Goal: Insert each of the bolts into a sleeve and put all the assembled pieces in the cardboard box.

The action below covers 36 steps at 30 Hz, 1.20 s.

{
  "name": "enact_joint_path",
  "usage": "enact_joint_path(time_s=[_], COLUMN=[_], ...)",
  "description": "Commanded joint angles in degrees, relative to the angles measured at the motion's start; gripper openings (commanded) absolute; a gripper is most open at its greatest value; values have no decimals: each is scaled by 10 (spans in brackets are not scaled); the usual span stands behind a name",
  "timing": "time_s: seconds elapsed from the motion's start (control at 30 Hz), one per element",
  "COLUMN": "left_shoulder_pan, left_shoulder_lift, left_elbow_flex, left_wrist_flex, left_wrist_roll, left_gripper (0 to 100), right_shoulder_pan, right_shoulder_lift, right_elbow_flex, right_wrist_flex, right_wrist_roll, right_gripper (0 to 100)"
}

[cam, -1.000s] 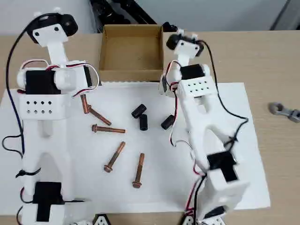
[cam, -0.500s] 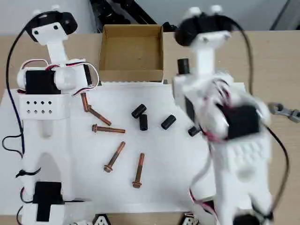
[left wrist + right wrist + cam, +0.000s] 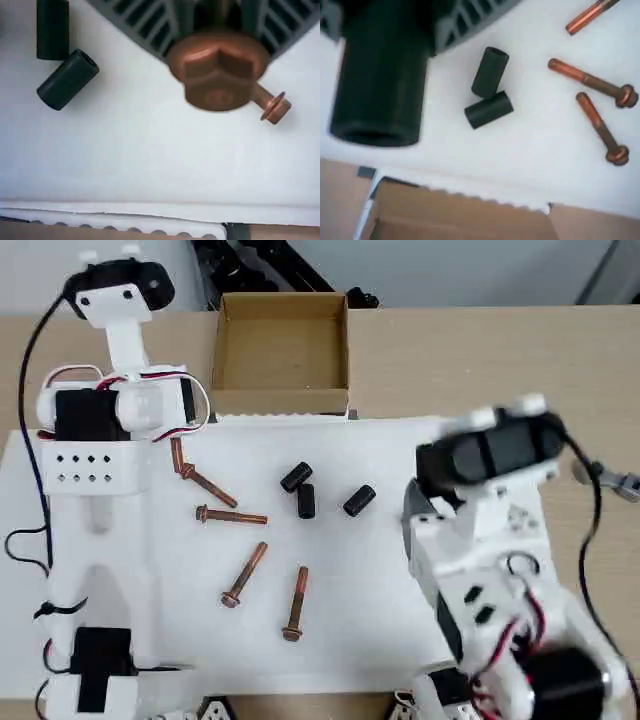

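Observation:
My left gripper [image 3: 218, 22] is shut on a copper bolt [image 3: 218, 70], whose hex head faces the camera. In the high view this gripper [image 3: 178, 447] sits at the white sheet's left part, beside another bolt [image 3: 210, 487]. My right gripper [image 3: 385, 27] is shut on a black sleeve [image 3: 379, 80], held above the sheet's right-middle part. Three loose sleeves [image 3: 295, 478] [image 3: 306, 501] [image 3: 359, 501] lie mid-sheet. Loose bolts [image 3: 231, 515] [image 3: 245, 574] [image 3: 296, 603] lie toward the front. The box [image 3: 282, 390] stands open at the back.
The right arm's body [image 3: 490, 540] rises over the sheet's right side and hides that part. A metal tool [image 3: 605, 475] lies on the wooden table at the far right. The white sheet [image 3: 380, 580] has bare room between the bolts and the right arm.
The right arm has swung from beside the box toward the front right, lifting high over the sheet's right side. The left arm and the loose bolts and sleeves have not moved.

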Motion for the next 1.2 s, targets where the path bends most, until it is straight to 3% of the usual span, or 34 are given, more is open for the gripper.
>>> enact_joint_path(time_s=[0.0,0.13,0.37,0.67,0.93,1.17], left_shoulder_pan=[1,1,17,64,112,185], left_shoulder_lift=[-32,-32,-31,-36,-36,-36], left_elbow_flex=[-4,-3,-3,-6,-6,-7], left_wrist_flex=[-15,-24,-34,-58,-113,-222], left_wrist_roll=[-4,-4,-4,-3,4,84], left_gripper=[6,6,6,6,6,6], right_shoulder_pan=[0,-15,-111,-124,-124,-125], right_shoulder_lift=[-87,-152,-217,-218,-218,-218], right_elbow_flex=[114,252,439,608,678,682], right_wrist_flex=[-80,-189,-365,-666,-766,-771], right_wrist_roll=[7,3,4,4,-31,-50], right_gripper=[14,14,14,14,14,15])
